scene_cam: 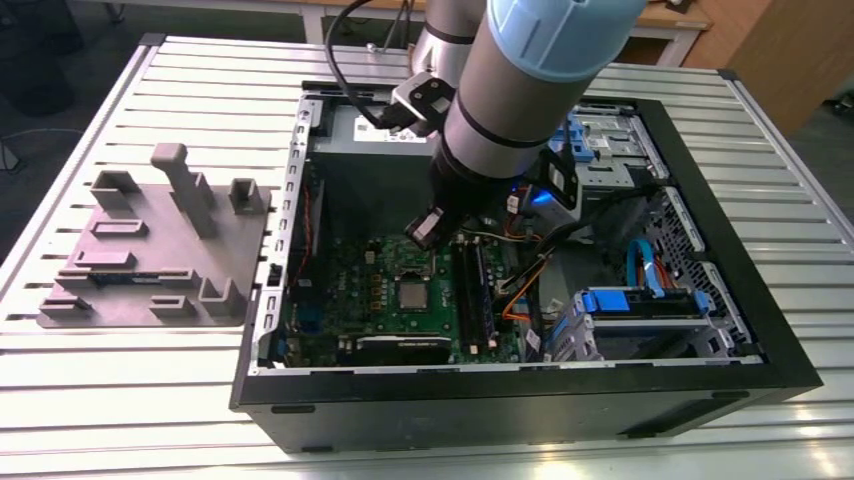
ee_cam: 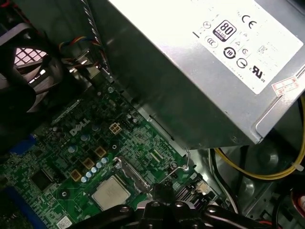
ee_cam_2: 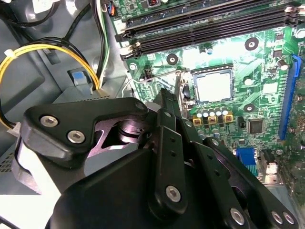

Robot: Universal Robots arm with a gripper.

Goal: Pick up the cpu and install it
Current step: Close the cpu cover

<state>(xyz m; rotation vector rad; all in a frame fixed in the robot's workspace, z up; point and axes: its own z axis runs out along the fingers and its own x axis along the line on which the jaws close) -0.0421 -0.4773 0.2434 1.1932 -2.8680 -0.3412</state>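
Judging by the second wrist view, your gripper [ee_cam_2: 177,95] has its jaws drawn nearly together, holding nothing that I can make out, just beside the socket's wire lever [ee_cam_2: 157,78]. The cpu [ee_cam_2: 214,87] already lies flat in its socket on the motherboard [ee_cam_2: 267,62]. Keep any motion slow here, and stay clear of the yellow cables [ee_cam_2: 47,50].

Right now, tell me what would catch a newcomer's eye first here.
The big arm plunging into the open computer case on the slatted table dominates the exterior view. Below it lies the green motherboard, the cpu seated flat in its socket. In the first wrist view, the grey power supply box looms beside the board.
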